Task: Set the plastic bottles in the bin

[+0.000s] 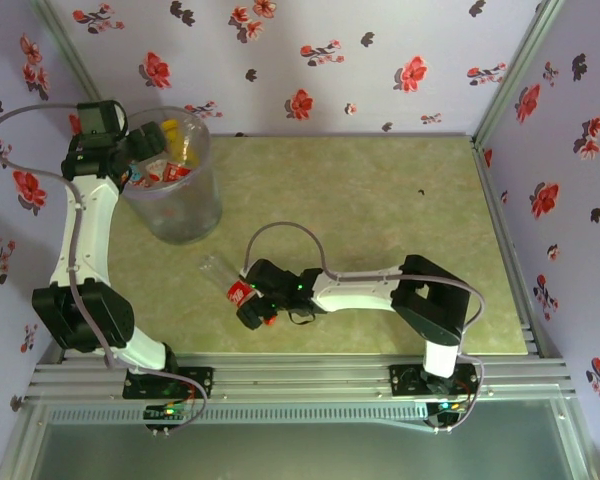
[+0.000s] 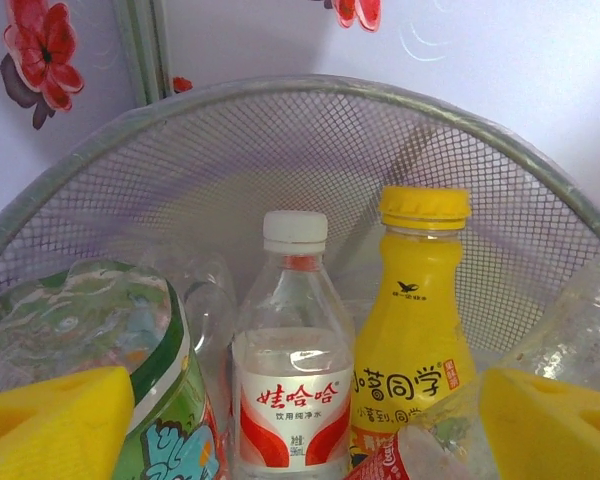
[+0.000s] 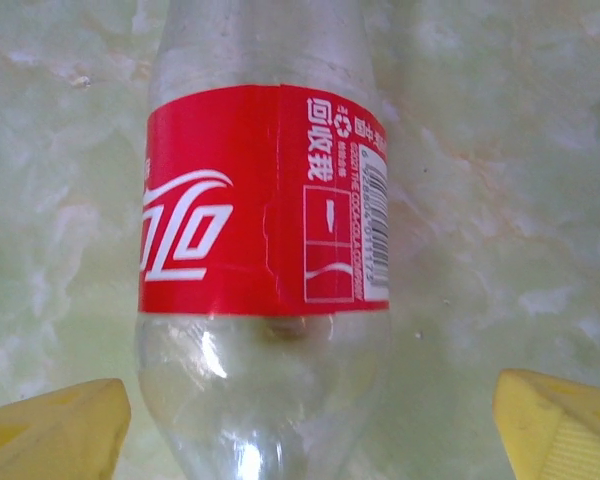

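Right tool [image 3: 305, 440] spread astride red-label bottle [image 3: 265, 200] on table [image 3: 500, 150].

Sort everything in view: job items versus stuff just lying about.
Job: bin; cola bottle on the table; yellow bottle, white-capped bottle and green-labelled bottle in the bin.
Lying about: dark speck; flowered walls.

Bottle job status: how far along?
Done: several plastic bottles, including a white-capped clear one and a yellow one, sit in the translucent grey bin. In hand: the right tool, open, straddles a clear red-labelled bottle lying on the table. Remaining: grip it and bin it.
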